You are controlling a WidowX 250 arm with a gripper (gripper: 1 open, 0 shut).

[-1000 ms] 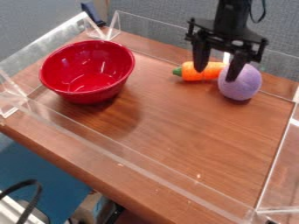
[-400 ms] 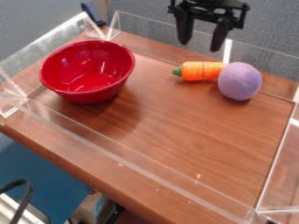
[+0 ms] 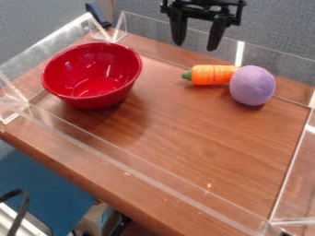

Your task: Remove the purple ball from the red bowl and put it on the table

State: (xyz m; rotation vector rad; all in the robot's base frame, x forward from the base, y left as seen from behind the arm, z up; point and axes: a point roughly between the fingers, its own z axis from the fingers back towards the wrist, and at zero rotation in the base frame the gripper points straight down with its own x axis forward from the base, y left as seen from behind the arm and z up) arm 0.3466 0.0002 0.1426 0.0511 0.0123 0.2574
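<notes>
Jaws of the gripper (image 3: pixel 197 39) are hanging wide apart, holding nothing, above and behind the carrot toy (image 3: pixel 209 75); purple ball (image 3: pixel 252 85) is resting on the table (image 3: pixel 185 147) just right of it, red bowl (image 3: pixel 92 76) well left, so placing is seemingly finished, next move calling only for backing clear.

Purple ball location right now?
In the camera view, the matte lavender-purple ball sits on the reddish-brown wooden tabletop, image right, toward the back, just right of the orange toy carrot.
</notes>
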